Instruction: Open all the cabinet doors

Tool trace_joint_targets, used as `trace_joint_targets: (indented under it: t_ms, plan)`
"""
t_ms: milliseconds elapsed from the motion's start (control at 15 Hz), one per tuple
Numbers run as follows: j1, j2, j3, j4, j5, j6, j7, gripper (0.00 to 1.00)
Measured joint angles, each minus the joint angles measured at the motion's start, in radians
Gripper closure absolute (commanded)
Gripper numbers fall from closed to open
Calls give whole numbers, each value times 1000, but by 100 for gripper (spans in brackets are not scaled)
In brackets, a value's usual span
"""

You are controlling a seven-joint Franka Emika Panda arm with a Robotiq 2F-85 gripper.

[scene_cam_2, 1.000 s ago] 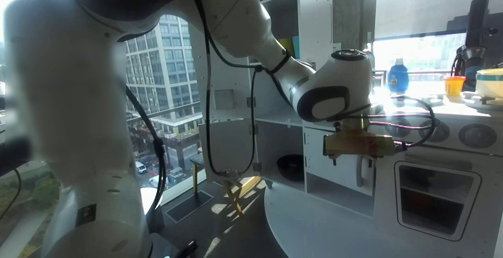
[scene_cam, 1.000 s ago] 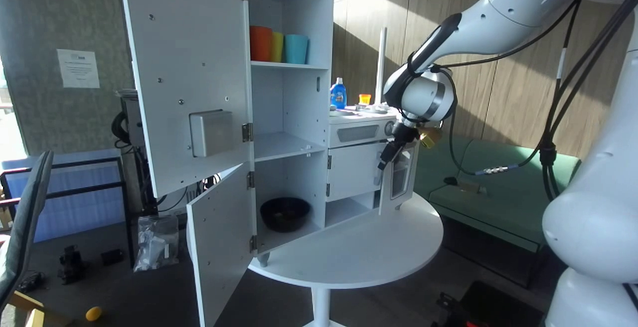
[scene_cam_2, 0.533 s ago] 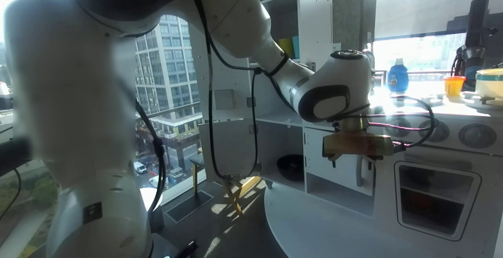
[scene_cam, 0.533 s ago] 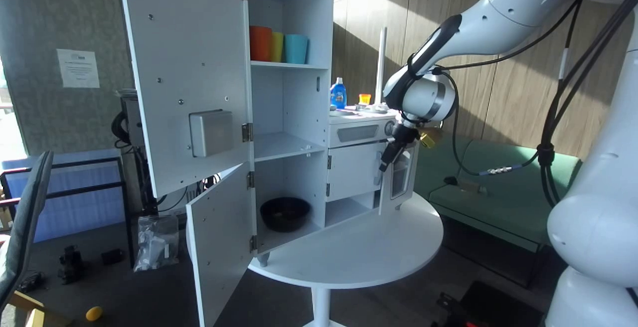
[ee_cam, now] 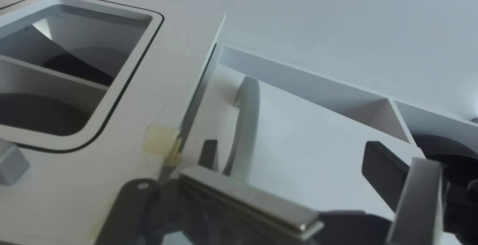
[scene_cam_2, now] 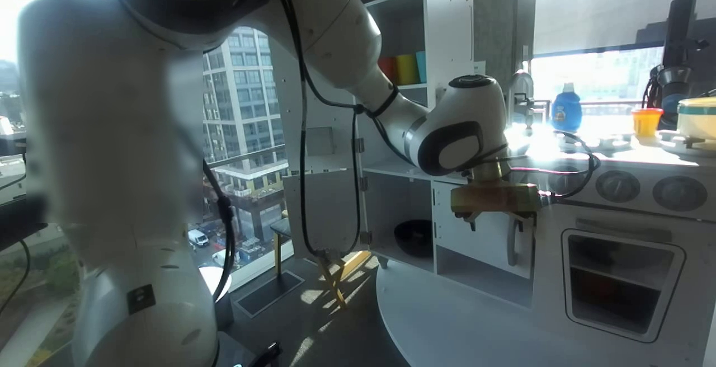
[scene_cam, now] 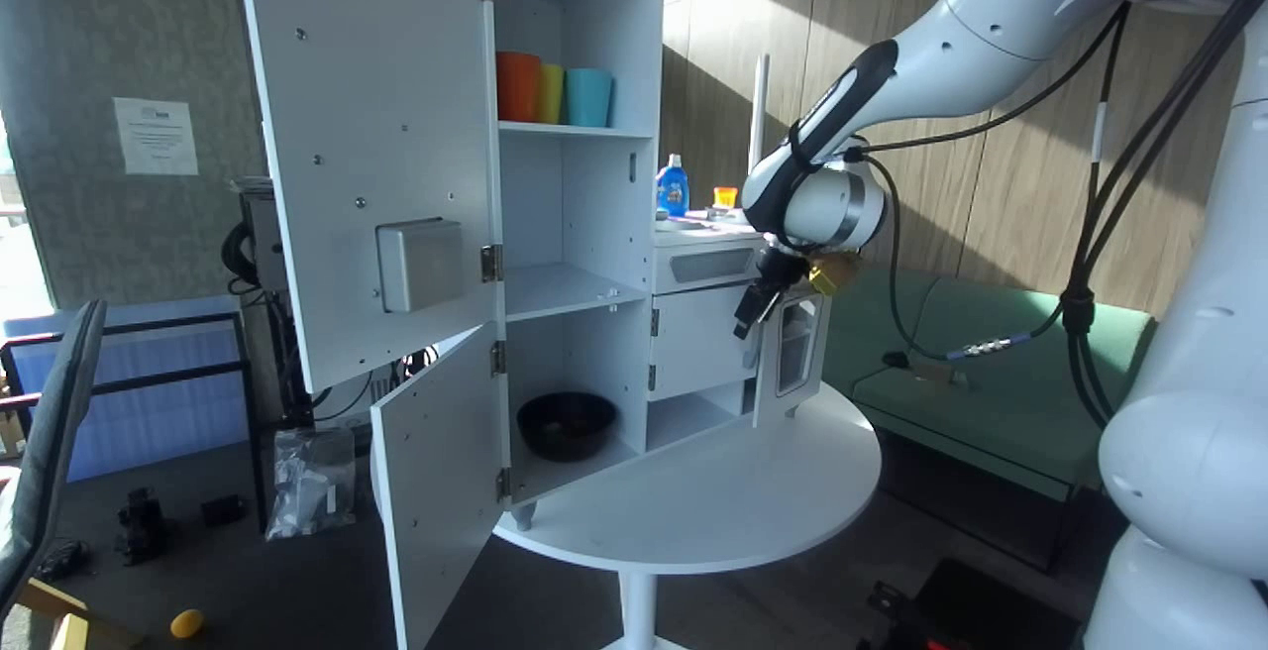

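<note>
Robotiq gripper (scene_cam_2: 497, 224), fingers (ee_cam: 384, 174) wide, fronts closed cabinet door (scene_cam_2: 482, 246)

The Panda arm (scene_cam_2: 341, 37) holds its gripper before the door, hiding part of it in both exterior views. In the wrist view the door's curved handle (ee_cam: 249, 125) lies at the gripper's 10 o'clock, just beside the oven panel (ee_cam: 175, 62) with a yellowish patch (ee_cam: 160, 142) on its edge; one finger covers the handle's lower end, and whether they touch cannot be told. In an exterior view, a blue detergent bottle (scene_cam_2: 566, 109) stands at the gripper's 1 o'clock, an orange cup (scene_cam_2: 647, 123) at 2 and the oven window (scene_cam_2: 621, 269) at 4. Also in an exterior view, a tall upper door (scene_cam: 367, 135) at 10 o'clock and a lower door (scene_cam: 441, 491) at 8 are swung out, exposing colored cups (scene_cam: 550, 93) at 11 and a black bowl (scene_cam: 567, 427) at 8
</note>
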Motion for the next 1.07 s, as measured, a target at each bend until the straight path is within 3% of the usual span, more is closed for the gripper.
trace_joint_targets:
  t_ms: [333,667,867,1067]
  plan:
    - [5,1,0,-9,-29,-6,11,0]
    - [0,-45,-15,-41,-28,-78,-93,0]
    - [0,-94,-38,-66,-33,-188,-179,0]
    - [1,-137,-57,-77,-149,-351,-171,0]
